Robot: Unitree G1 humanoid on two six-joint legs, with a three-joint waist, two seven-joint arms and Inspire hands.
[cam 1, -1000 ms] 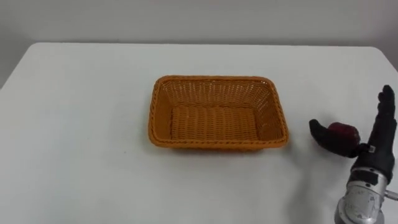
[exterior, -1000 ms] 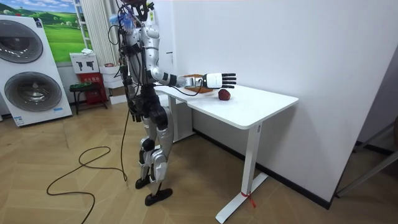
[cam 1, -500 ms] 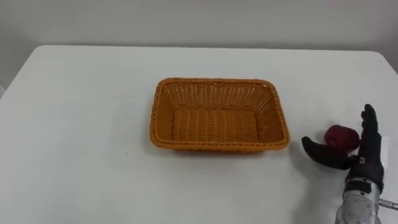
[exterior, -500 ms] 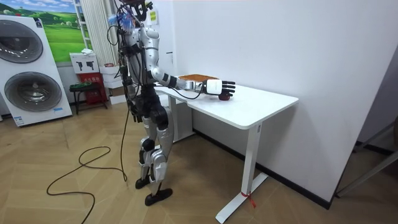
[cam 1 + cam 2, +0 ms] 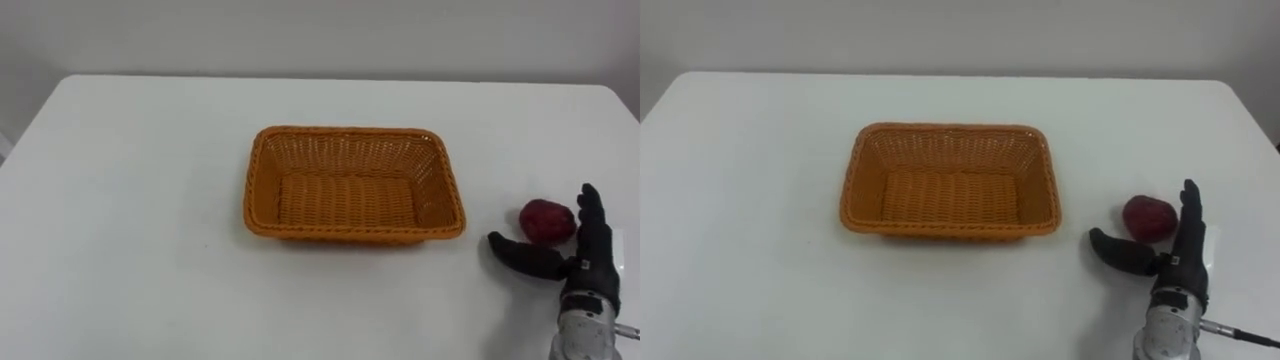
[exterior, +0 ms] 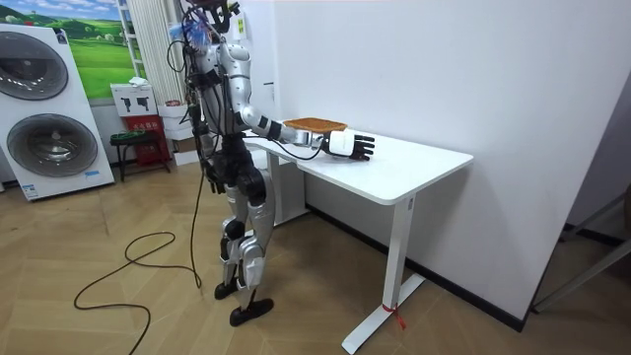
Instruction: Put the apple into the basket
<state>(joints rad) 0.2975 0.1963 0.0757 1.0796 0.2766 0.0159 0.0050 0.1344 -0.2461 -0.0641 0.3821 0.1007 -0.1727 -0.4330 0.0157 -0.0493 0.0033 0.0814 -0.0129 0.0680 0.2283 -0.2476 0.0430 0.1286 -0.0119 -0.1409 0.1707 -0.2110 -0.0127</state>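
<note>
A dark red apple [image 5: 547,221] [image 5: 1148,216] lies on the white table [image 5: 130,180], to the right of an empty orange wicker basket [image 5: 352,138] [image 5: 952,133]. My right hand [image 5: 583,262] [image 5: 1175,260] is open just in front of the apple, thumb spread to the left and straight fingers rising at the apple's right side, not closed on it. In the room view the right hand [image 6: 353,146] reaches out low over the table past the basket [image 6: 314,124].
The table's right edge [image 5: 628,110] runs close to the apple and hand. A white wall stands behind the table's far edge. I stand at the table's long side, with washing machines [image 6: 44,108] at the room view's left.
My right hand has come down and back toward me, so the apple now shows whole beyond it rather than half hidden between thumb and fingers. Apple and basket have stayed put.
</note>
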